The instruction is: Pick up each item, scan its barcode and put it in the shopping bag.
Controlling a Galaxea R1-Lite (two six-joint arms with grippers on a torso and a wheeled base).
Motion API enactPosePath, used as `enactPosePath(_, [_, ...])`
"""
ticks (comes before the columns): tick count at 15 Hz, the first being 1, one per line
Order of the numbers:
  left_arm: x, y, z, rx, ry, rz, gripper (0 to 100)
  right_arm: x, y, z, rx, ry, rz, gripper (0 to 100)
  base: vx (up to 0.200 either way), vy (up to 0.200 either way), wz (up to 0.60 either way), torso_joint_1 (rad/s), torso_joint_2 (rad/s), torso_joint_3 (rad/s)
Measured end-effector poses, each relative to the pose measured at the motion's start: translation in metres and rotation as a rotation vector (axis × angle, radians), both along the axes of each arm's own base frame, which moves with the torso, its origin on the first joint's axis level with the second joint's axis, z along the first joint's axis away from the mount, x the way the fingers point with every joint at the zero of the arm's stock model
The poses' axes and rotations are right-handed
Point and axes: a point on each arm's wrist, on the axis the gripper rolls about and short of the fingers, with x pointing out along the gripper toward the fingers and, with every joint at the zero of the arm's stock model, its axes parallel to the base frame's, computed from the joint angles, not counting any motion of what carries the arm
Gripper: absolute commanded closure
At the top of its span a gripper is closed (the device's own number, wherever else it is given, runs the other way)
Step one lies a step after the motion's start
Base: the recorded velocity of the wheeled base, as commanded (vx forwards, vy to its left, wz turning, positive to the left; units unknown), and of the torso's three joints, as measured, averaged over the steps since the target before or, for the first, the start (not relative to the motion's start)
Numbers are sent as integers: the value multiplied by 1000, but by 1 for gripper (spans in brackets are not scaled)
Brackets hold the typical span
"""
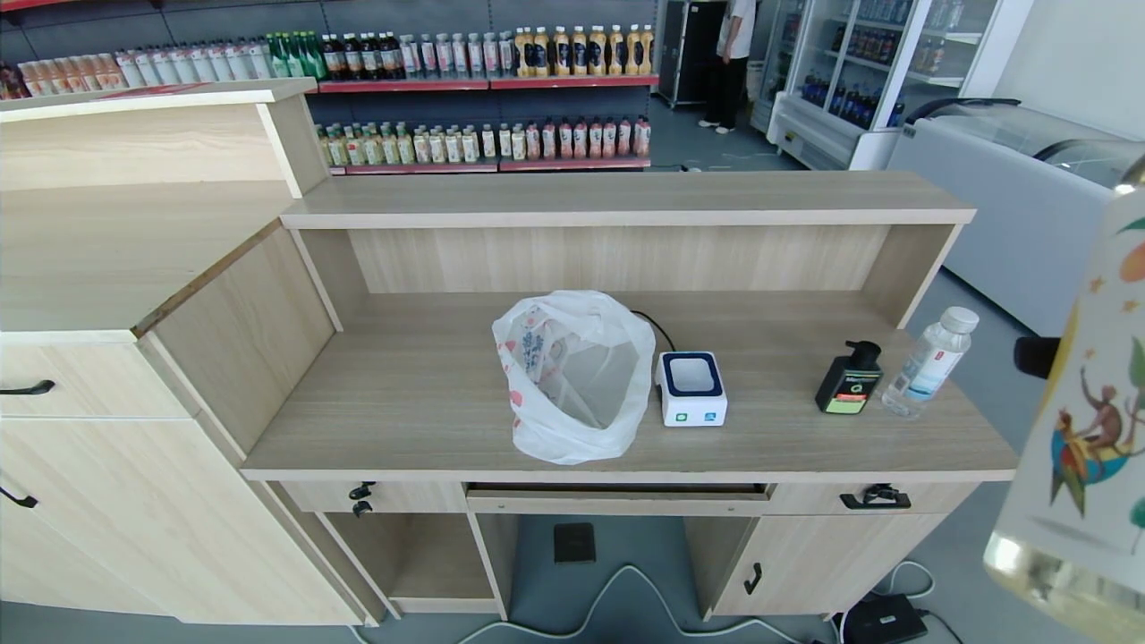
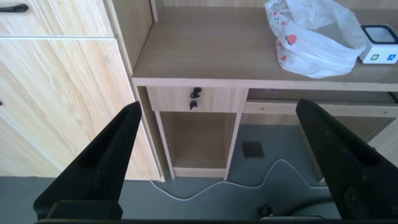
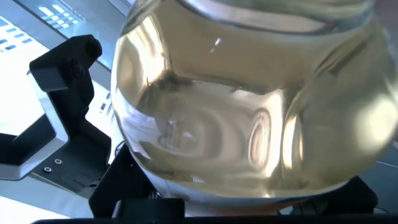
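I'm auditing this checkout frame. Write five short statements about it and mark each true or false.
The shopping bag stands to the left of the scanner. True.
The water bottle lies on its side. False: it stands upright beside the black pump bottle.
The left gripper is open. True.
The right gripper holds nothing. False: it is shut on a bottle of pale liquid.
The scanner sits inside the bag. False: it sits on the counter beside it.

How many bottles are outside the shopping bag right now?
3. A black pump bottle and a clear water bottle stand side by side on the counter, right of the scanner; a large bottle is held aloft at the robot's right. The shopping bag may hide more.
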Motion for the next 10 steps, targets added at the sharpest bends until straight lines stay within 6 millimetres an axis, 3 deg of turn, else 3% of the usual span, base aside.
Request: enactPosePath(10, [0,0,0,0,0,0,0,2,0,-5,-13,-13,-8,100,0,0,0,0,0,0])
